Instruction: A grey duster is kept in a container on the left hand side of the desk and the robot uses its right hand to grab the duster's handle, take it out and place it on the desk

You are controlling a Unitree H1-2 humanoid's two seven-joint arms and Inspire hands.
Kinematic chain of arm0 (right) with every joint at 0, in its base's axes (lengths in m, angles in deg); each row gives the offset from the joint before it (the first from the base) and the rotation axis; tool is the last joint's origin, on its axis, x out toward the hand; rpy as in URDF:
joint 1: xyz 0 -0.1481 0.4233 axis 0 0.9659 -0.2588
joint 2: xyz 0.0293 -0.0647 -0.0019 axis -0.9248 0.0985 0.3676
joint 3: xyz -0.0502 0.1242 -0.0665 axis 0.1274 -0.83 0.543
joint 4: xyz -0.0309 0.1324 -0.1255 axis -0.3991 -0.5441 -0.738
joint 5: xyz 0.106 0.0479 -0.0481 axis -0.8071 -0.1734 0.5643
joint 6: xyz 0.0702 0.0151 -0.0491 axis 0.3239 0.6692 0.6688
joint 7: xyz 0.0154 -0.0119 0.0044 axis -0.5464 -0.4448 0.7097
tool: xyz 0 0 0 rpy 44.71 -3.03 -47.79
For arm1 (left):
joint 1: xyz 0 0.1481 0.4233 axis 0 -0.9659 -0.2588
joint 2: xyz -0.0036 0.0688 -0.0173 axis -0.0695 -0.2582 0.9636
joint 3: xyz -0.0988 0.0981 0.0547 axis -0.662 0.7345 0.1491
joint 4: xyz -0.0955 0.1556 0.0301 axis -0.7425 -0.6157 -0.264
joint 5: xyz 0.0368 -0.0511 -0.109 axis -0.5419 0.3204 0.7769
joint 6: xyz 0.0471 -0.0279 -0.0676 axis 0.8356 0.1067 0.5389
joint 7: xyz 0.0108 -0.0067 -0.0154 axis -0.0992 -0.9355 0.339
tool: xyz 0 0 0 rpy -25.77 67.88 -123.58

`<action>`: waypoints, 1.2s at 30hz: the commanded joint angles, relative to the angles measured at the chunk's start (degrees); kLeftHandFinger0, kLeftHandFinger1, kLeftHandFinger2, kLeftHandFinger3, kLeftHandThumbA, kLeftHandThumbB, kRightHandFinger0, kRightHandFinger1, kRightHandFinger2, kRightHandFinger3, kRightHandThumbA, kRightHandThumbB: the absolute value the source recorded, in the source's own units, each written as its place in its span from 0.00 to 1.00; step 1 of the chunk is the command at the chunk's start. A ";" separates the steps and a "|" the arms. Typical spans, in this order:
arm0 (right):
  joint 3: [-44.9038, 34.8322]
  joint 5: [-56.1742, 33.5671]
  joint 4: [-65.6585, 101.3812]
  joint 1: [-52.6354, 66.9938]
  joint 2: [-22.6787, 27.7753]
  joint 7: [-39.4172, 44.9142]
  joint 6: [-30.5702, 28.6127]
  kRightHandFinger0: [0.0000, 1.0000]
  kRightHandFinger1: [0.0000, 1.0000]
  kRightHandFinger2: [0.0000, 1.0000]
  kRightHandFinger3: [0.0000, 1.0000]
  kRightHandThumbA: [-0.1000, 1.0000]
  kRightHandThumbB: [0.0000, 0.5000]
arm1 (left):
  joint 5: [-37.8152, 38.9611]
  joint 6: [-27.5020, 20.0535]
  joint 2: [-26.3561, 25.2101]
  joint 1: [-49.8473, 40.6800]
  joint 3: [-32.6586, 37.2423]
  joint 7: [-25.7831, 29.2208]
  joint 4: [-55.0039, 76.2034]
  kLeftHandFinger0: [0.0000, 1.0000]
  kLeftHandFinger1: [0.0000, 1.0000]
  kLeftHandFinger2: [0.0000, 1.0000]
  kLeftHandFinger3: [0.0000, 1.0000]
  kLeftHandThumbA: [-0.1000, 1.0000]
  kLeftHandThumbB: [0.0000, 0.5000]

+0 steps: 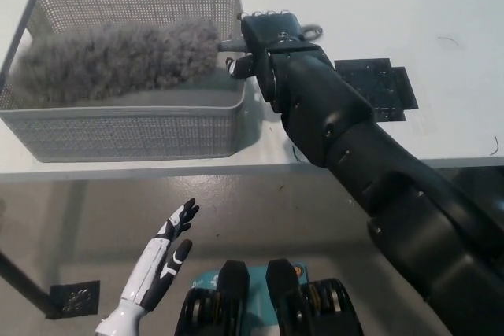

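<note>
The grey fluffy duster hangs lifted and blurred over the grey mesh container at the left of the white desk. Its head spans the basket's width, above the floor of the basket. My black right hand is shut on the duster's grey handle just past the basket's right rim. My white left hand rests open below the desk edge at the lower left.
A dark flat square patch lies on the desk right of my right arm. The desk's front edge runs across the middle of the picture. Bare desk surface stretches to the right and behind the arm.
</note>
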State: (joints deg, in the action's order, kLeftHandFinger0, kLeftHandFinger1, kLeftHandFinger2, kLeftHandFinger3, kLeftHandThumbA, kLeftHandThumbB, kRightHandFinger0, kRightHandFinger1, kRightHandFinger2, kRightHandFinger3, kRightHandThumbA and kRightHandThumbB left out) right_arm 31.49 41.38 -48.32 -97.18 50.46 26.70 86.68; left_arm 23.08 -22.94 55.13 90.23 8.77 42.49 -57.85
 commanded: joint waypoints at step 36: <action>-4.76 -5.16 9.28 6.16 7.05 -32.34 -9.37 1.00 1.00 1.00 1.00 0.64 1.00 | -0.75 -0.51 -1.46 0.50 0.72 -1.42 1.13 1.00 1.00 1.00 1.00 1.00 0.34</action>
State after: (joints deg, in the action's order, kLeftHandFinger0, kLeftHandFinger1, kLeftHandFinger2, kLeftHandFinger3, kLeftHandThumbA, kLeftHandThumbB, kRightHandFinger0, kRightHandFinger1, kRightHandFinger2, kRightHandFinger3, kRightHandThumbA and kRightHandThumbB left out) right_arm 28.46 37.82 -41.97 -89.15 54.06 -0.20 77.98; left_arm 22.19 -22.69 54.55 90.23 9.07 42.02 -58.00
